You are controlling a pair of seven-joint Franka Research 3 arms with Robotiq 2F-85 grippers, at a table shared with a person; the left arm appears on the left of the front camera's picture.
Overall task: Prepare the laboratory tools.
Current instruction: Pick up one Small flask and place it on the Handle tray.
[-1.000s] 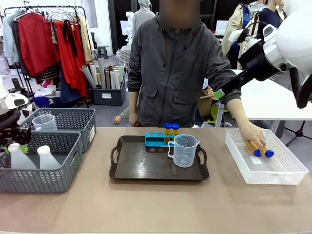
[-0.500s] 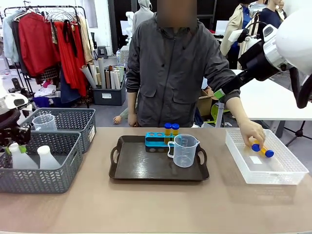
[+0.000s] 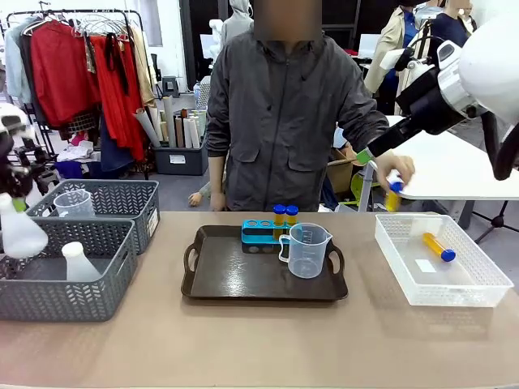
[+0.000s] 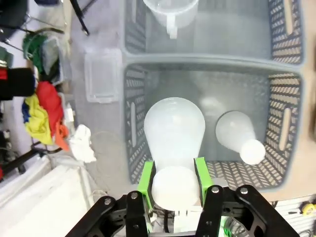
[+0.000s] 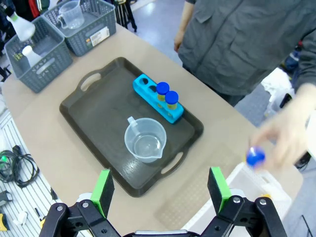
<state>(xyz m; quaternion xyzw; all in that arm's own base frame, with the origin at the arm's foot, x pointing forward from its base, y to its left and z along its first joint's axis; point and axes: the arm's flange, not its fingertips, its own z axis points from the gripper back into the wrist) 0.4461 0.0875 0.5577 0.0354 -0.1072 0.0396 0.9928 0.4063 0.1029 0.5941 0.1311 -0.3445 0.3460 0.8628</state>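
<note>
Front view: at the far left, the left jaws are clamped on the neck of the translucent white conical flask. It hangs slightly tilted above the near grey basket, and a second flask stands inside that basket. A spare beaker sits in the far grey basket. On the table the dark tray carries the blue rack, with two capped tubes in its right-hand holes. The clear beaker stands just in front of the rack. The person's hand holds a third tube in the air near the white basket, where a fourth tube lies

Left wrist view: the green pads press both sides of the flask's neck. Its body hangs over the basket, beside the second flask

Right wrist view: the right jaws stand wide apart with nothing between them, high over the table with the tray, rack and beaker below
</note>
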